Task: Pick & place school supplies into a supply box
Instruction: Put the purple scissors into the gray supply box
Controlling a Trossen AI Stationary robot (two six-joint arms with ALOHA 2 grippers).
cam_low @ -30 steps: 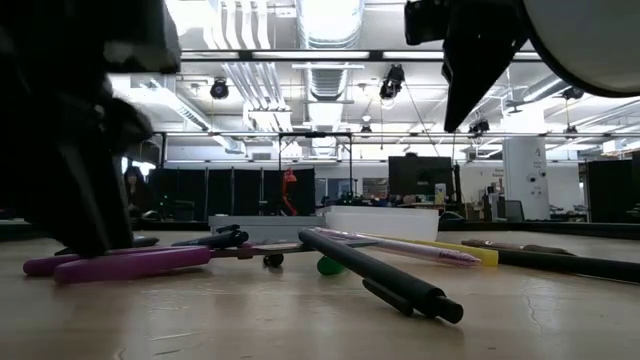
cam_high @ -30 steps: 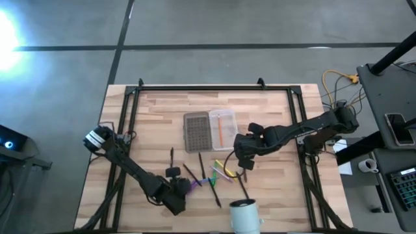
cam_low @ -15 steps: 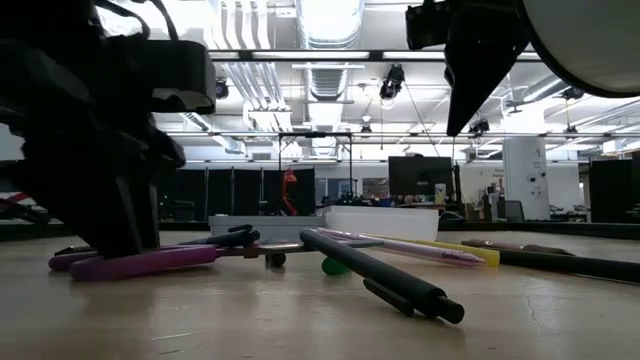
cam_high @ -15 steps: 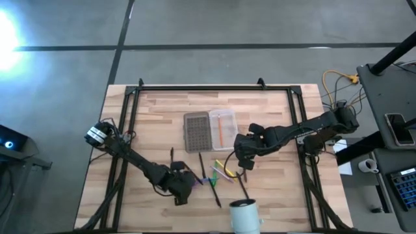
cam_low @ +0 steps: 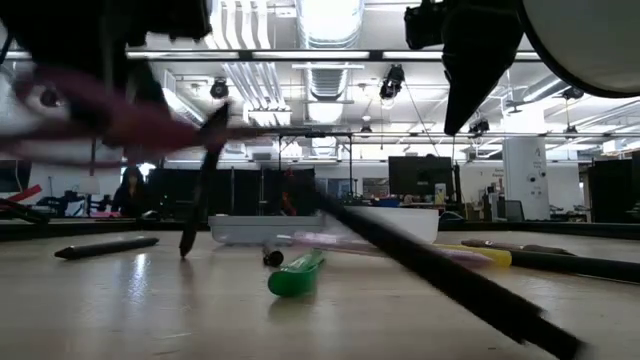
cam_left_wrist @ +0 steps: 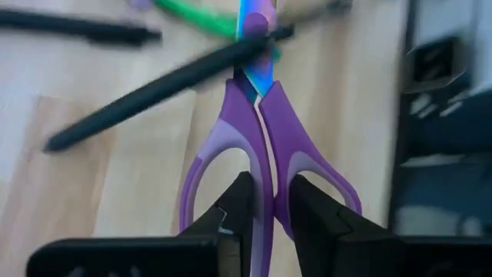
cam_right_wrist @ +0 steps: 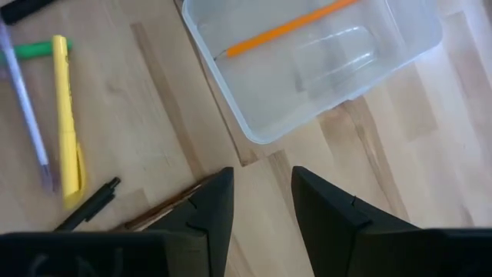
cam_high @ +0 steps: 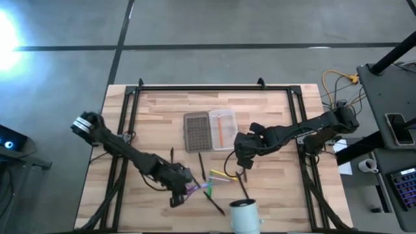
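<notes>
Lifting off the worktop (cam_high: 156, 123), the left gripper (cam_left_wrist: 265, 204) now has its fingers pinched on the purple scissors (cam_left_wrist: 257, 150), which a moment ago lay among the pens; they go next to the supply box (cam_high: 209, 129). Right gripper (cam_right_wrist: 261, 204) waits beside it, fingers narrowly parted, empty. No writing is legible.

Supply box (cam_high: 209, 130) mid-table, pens (cam_high: 201, 166) before it (cup (cam_high: 243, 215) nearest)
</notes>
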